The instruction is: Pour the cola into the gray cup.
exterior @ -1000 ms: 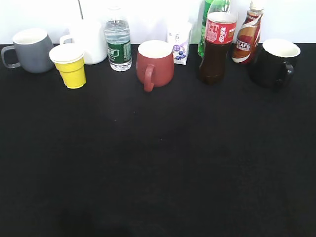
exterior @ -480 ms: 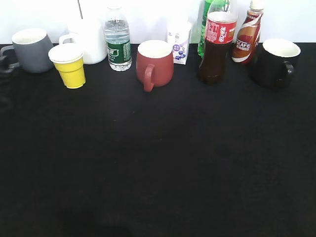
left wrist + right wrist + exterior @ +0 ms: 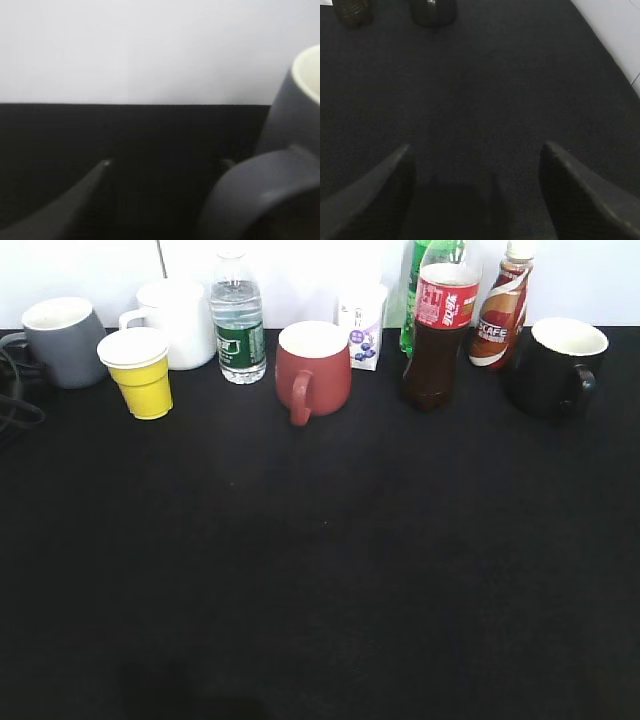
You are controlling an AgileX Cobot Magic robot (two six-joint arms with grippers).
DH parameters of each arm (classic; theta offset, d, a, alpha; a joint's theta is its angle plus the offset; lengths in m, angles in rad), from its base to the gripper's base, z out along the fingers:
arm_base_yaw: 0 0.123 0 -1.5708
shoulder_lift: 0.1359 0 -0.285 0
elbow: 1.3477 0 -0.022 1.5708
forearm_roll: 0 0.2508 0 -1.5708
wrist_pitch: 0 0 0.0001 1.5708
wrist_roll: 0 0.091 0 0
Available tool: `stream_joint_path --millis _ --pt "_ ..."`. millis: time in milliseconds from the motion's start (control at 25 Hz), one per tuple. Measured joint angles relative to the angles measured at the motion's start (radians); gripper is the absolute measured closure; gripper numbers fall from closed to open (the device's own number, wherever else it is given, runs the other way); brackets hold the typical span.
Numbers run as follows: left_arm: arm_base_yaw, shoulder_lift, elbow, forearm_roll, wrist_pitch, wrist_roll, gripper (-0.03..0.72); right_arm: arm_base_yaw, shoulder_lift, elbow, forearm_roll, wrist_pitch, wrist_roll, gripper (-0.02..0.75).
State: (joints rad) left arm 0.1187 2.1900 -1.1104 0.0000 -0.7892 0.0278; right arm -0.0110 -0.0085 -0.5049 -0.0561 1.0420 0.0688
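Left tool [image 3: 165, 200] spread beside gray cup [image 3: 295, 115], black table [image 3: 320, 570], white wall [image 3: 150, 50]

- "cafe" in white letters, legible on the brown-and-white swirled coffee bottle [image 3: 502, 310] at the back right; letters before it cut off by the curve.
- white lettering on the red label of the cola [image 3: 438, 332], too blurred to read.
- white marks on the green label of the water bottle [image 3: 239, 325], not legible.
- small print on the white carton [image 3: 363, 328] with a blue picture, unreadable.
- nothing readable in either wrist view.
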Motion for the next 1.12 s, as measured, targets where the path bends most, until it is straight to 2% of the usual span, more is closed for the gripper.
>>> stream_joint_path --millis 40,160,400,600,720,840,880,920,1000,1040,1120 --pt "0.004 0.001 -0.002 0.053 0.001 0.0 0.313 0.0 0.0 0.0 0.0 0.0 0.0 0.154" --pt "0.012 0.001 -0.003 0.151 -0.013 0.0 0.617 0.0 0.0 0.0 0.0 0.0 0.0 0.154" --pt "0.017 -0.044 0.02 0.111 -0.009 0.01 0.631 0.0 0.0 0.0 0.0 0.0 0.0 0.154" --pt "0.005 -0.422 0.279 0.062 -0.065 0.014 0.636 0.0 0.0 0.0 0.0 0.0 0.0 0.154" --pt "-0.075 -0.711 0.485 0.062 -0.034 0.014 0.636 0.0 0.0 0.0 0.0 0.0 0.0 0.154" --pt "-0.226 -0.921 0.621 0.065 0.054 0.014 0.636 0.0 0.0 -0.007 0.024 -0.017 0.0 0.154" --pt "-0.273 -0.951 0.642 0.067 0.067 0.014 0.636 0.0 0.017 -0.016 0.049 -0.075 0.0 0.164" --pt "-0.318 -0.963 0.649 0.067 0.084 0.014 0.636 0.0 0.049 -0.014 0.07 -0.216 0.0 0.185" --pt "-0.392 -0.961 0.659 0.068 0.109 0.011 0.636 0.0 0.166 0.067 0.091 -0.598 0.0 0.214" --pt "-0.419 -0.949 0.659 0.068 0.117 0.011 0.636 0.0 0.263 0.149 0.095 -0.841 0.0 0.216" --pt "-0.448 -0.91 0.659 0.07 0.118 0.011 0.636 0.0 0.519 0.291 0.107 -1.272 0.037 0.217"
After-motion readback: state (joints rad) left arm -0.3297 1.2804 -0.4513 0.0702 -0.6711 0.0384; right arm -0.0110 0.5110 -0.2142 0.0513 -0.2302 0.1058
